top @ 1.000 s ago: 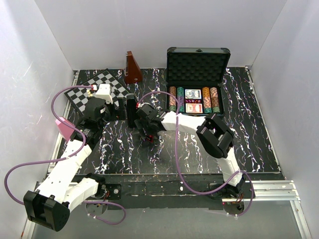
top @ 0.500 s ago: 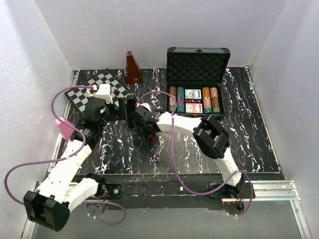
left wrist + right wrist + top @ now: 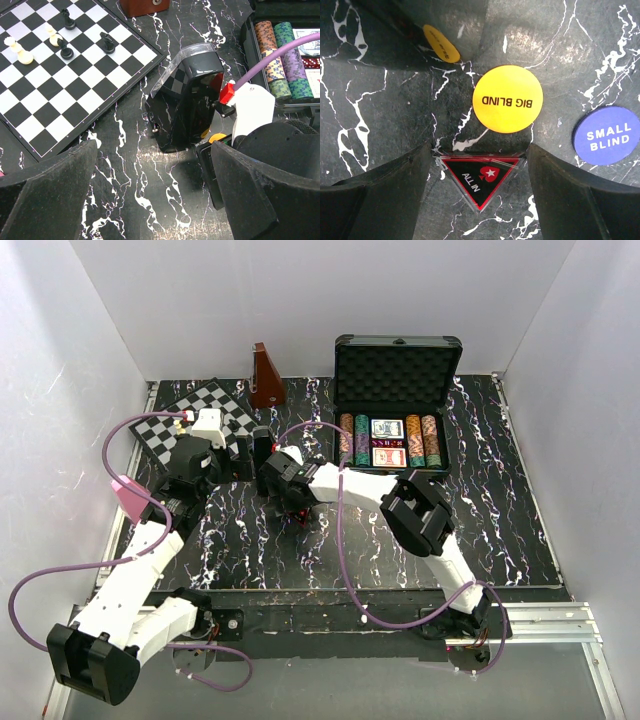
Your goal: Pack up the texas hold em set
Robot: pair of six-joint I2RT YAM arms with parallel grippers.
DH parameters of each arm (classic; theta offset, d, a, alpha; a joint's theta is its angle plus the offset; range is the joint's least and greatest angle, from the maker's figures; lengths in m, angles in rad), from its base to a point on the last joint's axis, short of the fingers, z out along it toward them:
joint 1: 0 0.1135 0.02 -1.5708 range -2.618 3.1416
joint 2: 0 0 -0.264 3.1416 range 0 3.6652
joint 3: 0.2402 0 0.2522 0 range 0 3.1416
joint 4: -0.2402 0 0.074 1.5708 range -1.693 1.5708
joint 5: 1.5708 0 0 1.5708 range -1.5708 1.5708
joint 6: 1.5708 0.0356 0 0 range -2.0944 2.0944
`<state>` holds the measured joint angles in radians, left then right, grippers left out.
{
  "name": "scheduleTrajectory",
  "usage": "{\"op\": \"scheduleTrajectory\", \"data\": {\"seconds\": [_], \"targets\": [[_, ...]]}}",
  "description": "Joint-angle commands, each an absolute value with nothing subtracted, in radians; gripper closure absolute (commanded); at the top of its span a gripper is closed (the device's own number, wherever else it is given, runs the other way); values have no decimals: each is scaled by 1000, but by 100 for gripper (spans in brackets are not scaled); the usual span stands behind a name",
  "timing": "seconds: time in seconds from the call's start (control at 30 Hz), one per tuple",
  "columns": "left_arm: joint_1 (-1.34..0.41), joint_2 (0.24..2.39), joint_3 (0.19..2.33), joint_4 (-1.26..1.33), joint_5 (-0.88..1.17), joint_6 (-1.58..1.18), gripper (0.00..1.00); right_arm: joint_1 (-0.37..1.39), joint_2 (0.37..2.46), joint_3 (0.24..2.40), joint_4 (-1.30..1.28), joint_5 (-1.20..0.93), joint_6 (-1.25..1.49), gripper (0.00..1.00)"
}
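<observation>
The black case [image 3: 398, 358] stands open at the back right, holding striped chip rows [image 3: 347, 437] and card decks [image 3: 388, 443]; the chips also show in the left wrist view [image 3: 274, 55]. My right gripper [image 3: 479, 150] is at mid-table [image 3: 288, 498]. Its fingers touch both top corners of a black-and-red "ALL IN" triangle [image 3: 480, 179] lying on the table. A yellow BIG BLIND button [image 3: 507, 98] and a blue SMALL BLIND button [image 3: 606, 135] lie just beyond. My left gripper [image 3: 155, 200] is open and empty over bare table [image 3: 235, 462].
A glossy black upright object [image 3: 187, 100] stands between the grippers. The chessboard [image 3: 60, 80] with a few pieces lies at back left, with the brown pyramid [image 3: 265, 380] behind it. A pink object [image 3: 128, 495] sits at the left edge.
My right gripper has barely moved and is still near the glossy black object and the left gripper. The left arm has not moved.
</observation>
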<state>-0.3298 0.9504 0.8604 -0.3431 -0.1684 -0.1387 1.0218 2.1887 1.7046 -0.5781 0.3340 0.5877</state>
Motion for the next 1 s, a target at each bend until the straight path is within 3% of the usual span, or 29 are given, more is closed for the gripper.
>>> {"op": "scheduleTrajectory", "data": {"seconds": [0.0,0.47,0.97], "targets": [[-331,919,864,-333,-166,-140,2,1026,2220,1756,-601,357,604,17],[-331,917,864,-334,-166,-141,2,1040,2226,1764,-653,400,629,21],[-331,922,864,-334,-166,-141,2,1043,2054,1635,-561,455,598,44]]}}
